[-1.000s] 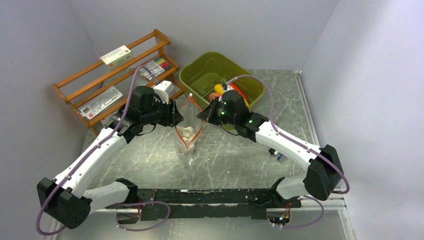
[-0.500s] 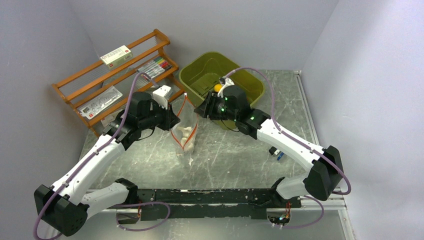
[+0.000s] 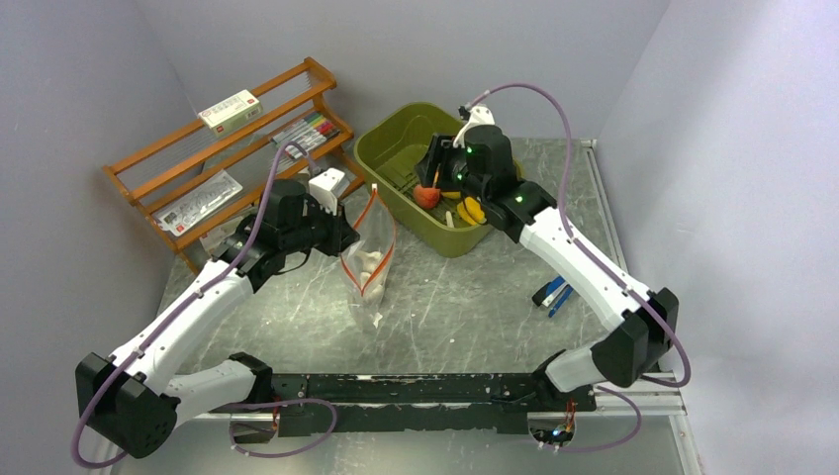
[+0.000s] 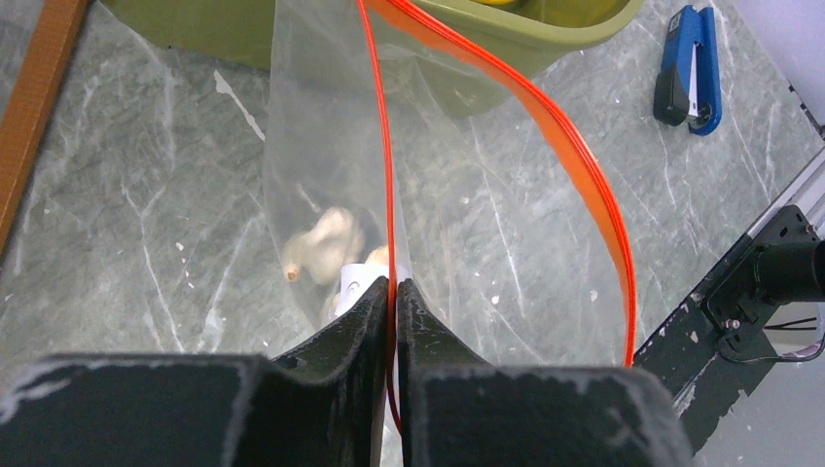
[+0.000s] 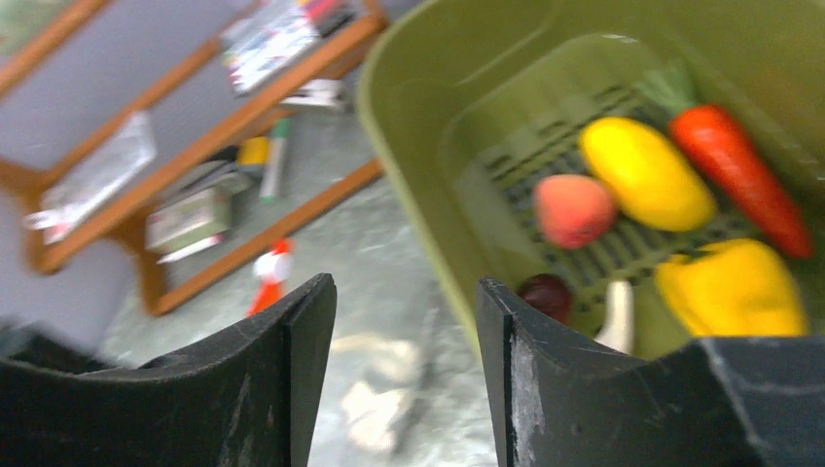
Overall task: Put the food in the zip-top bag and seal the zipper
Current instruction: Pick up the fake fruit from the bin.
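The step in hand looks to be fetching the next piece from the basket while the bag is held open on the worktop (image 3: pixel 475 317). The left jaws are clenched on one side of the zipper (image 4: pixel 567 136). They should hold the mouth high and steady, because the other side of the strip bows away and leaves a gap to drop into. The right jaws are released and empty, poised over the rim of the olive-green basket (image 5: pixel 418 107) and not yet down among the pieces. They would do best to move further in, descend on one piece lying apart from its neighbours, and close across its narrow width. The round pieces may roll on the slatted floor.

The basket stands toward the back of the worktop. It holds a carrot (image 5: pixel 744 175), a yellow pepper (image 5: pixel 735 287), a yellow oval fruit (image 5: pixel 647 173), a peach-coloured round fruit (image 5: pixel 572 209), a white piece (image 5: pixel 615 316) and a small dark red piece (image 5: pixel 547 292).

The zip-top bag (image 3: pixel 368 259) hangs upright from the left jaws, near the basket's left side. At its bottom lie a pale cream piece (image 4: pixel 316 243) and a white bit (image 4: pixel 355 282). Most of the food is therefore outside the bag.
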